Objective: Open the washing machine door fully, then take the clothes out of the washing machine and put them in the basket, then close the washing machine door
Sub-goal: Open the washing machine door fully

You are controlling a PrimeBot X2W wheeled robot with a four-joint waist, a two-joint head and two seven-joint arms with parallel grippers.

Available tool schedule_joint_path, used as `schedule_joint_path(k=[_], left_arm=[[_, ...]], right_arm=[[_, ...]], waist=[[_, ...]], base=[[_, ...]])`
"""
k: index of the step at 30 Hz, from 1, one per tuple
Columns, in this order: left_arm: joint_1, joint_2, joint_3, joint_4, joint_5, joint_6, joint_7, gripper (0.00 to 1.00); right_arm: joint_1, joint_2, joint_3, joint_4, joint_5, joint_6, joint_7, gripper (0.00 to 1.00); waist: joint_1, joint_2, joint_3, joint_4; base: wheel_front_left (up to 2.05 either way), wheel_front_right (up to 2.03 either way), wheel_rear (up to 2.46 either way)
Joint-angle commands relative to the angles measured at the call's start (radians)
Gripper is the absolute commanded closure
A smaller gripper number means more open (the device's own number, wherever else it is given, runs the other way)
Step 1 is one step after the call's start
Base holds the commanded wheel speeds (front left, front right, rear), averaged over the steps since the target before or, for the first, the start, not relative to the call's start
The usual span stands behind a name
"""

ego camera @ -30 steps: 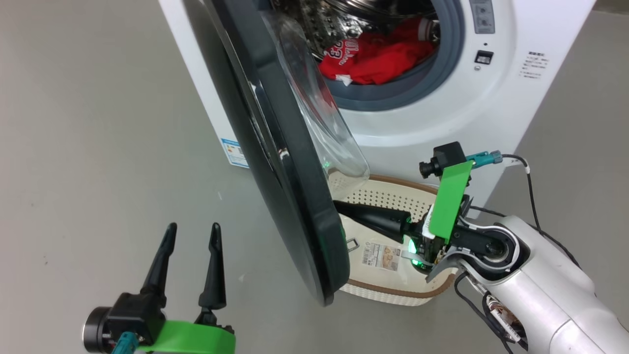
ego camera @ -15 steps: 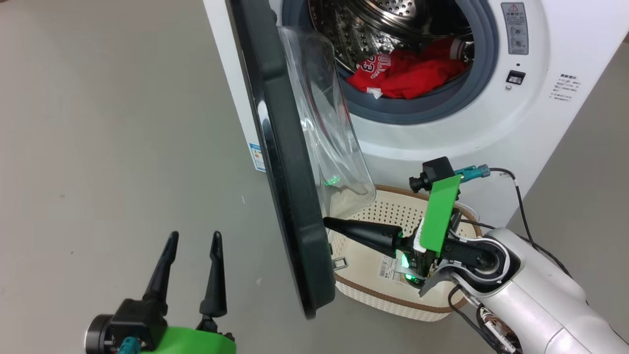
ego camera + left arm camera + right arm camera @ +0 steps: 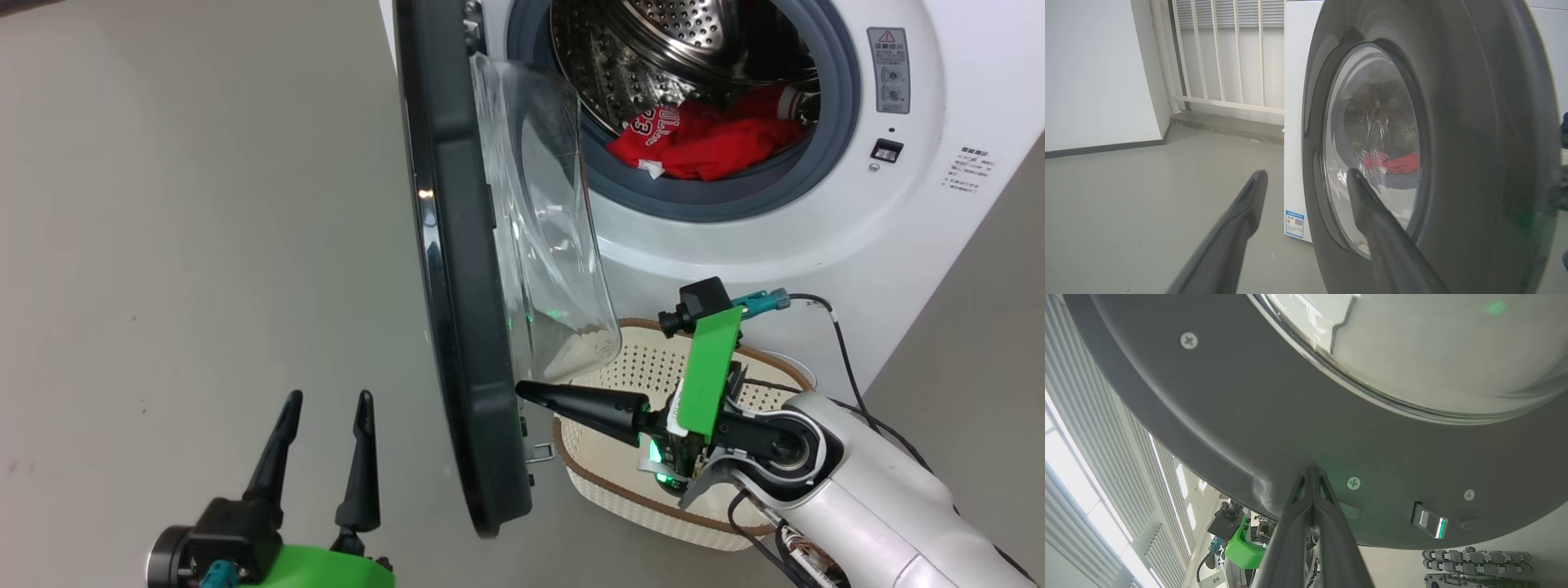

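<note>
The right gripper (image 3: pixel 525 391), its two dark fingers pressed together into a single point, sets its tip against the inner face of the washing machine door (image 3: pixel 457 286), low on the dark ring just beneath the bulging glass bowl. The right arm reaches across above the basket (image 3: pixel 629 502), which sits on the floor against the front of the washing machine (image 3: pixel 735 253) and looks empty. The door stands roughly at right angles to the machine, so by the look of it the opening step is not finished. The clothes (image 3: pixel 710 147), a red heap with white lettering, lie inside the steel drum.

The left gripper (image 3: pixel 329 400) hovers with fingers spread and empty on the far side of the door, facing its glossy outer ring.

The contact is a bare push with nothing gripped, so the tip could skid along the smooth ring towards the glass or off the edge, and the door might then swing back. A low elbow could nudge the basket. A door that swings wider may also sweep towards the waiting left gripper.
</note>
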Motion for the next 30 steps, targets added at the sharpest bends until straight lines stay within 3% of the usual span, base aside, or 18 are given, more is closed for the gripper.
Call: schedule_joint_path(k=[1,16,21,22,23,24,25,26,30], left_arm=[[-0.004,0.017,0.031,-0.020,-0.009,-0.004,-0.005,0.00],[-0.007,0.018,0.025,-0.015,-0.027,-0.007,-0.005,0.00],[-0.004,0.019,0.028,-0.016,-0.031,-0.003,-0.005,0.00],[-0.003,0.019,0.028,-0.016,-0.031,-0.002,-0.005,0.00],[-0.002,0.020,0.029,-0.017,-0.031,-0.001,-0.005,0.00],[-0.002,0.020,0.028,-0.017,-0.032,-0.001,-0.005,0.00],[-0.002,0.020,0.029,-0.018,-0.033,-0.001,-0.005,0.00],[-0.003,0.021,0.030,-0.018,-0.034,0.000,-0.005,0.00],[-0.003,0.023,0.034,-0.020,-0.038,0.002,-0.005,0.00]], right_arm=[[0.001,0.025,0.013,-0.030,0.008,0.005,-0.005,1.00],[-0.017,0.021,0.040,-0.021,0.016,0.005,-0.025,1.00],[-0.033,-0.001,0.063,-0.003,-0.078,0.005,-0.107,1.00],[-0.035,-0.006,0.069,0.004,-0.109,0.005,-0.137,0.93],[-0.038,-0.010,0.075,0.011,-0.141,0.005,-0.168,0.65],[-0.039,-0.012,0.080,0.015,-0.167,0.005,-0.194,0.53],[-0.039,-0.015,0.084,0.018,-0.193,0.005,-0.221,0.32],[-0.041,-0.020,0.088,0.024,-0.222,0.005,-0.251,0.00],[-0.048,-0.044,0.115,0.047,-0.353,0.005,-0.372,0.00]], waist=[[0.0000,-0.0001,-0.002,0.006],[0.0000,-0.0001,0.009,0.030],[0.0000,-0.0001,0.006,0.017],[0.0000,-0.0001,0.006,0.014],[0.0000,-0.0001,0.006,0.010],[0.0000,-0.0001,0.006,0.006],[0.0000,-0.0001,0.006,0.003],[0.0000,-0.0001,0.006,-0.002],[0.0000,-0.0001,0.007,-0.017]], base=[[0.00,0.00,0.00],[0.00,0.00,0.00],[0.00,0.00,0.00],[0.00,0.00,0.00],[0.00,0.00,0.00],[0.00,0.00,0.00],[0.00,0.00,0.00],[0.00,0.00,0.00],[0.00,0.00,0.00]])
